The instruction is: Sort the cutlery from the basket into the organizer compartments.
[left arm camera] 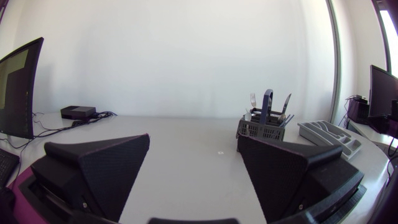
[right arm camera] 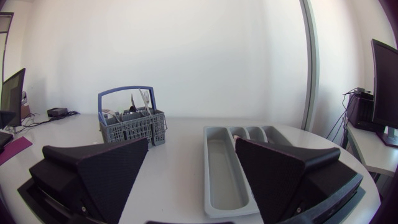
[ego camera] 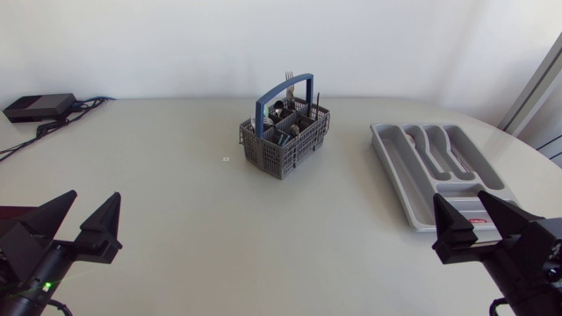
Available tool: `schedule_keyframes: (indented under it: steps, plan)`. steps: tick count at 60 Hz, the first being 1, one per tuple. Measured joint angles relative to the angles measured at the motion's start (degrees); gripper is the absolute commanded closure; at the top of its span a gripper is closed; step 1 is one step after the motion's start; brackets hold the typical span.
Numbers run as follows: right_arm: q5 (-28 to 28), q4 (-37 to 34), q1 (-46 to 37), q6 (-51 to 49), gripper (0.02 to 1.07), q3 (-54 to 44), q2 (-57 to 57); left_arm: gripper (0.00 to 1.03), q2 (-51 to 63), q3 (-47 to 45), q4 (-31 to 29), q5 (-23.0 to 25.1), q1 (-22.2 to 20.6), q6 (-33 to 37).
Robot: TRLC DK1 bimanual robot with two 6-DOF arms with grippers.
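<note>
Head view: fixed, high, looking down on table [ego camera: 176, 193] from near side. Left wrist view: low, level across table; cutlery basket [left arm camera: 264, 127] far ahead. Right wrist view: low; organizer [right arm camera: 221, 168] close ahead. All three share cutlery basket, organizer.

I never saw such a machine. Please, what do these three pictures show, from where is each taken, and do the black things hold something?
This is a robot with two arms at a table. One picture looks down from a camera above; the other two come from cameras on the arms' wrists, each showing its own gripper up close. The black wedge pairs are those grippers: the left gripper and the right gripper. Both are open and hold nothing. On the table stand a grey basket with a blue handle, holding cutlery, and a grey organizer. A black box lies at the far left corner.
</note>
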Motion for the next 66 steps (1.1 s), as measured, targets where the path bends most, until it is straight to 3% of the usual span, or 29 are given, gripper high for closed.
schedule_keyframes:
  steps: [38, 50, 58, 66]
  plan:
    - [0.22, 0.24, 0.0, -1.77, 0.07, 1.05, 1.16, 0.08, 1.99, 1.86, 1.33, -0.66, 1.75, 0.0]
    - [0.22, 2.64, 0.0, -1.97, 0.07, 6.69, 12.33, 0.18, 14.47, 8.87, 1.75, -0.87, -0.13, -0.55]
    - [0.22, 3.23, 0.0, -1.92, 0.07, 11.08, 21.53, 0.18, 27.1, 16.7, 1.62, -1.29, -1.18, -3.23]
    - [0.24, 3.26, 0.0, -1.81, 0.07, 13.73, 28.28, 0.18, 38.4, 25.03, -2.97, -4.98, -6.08, -3.85]
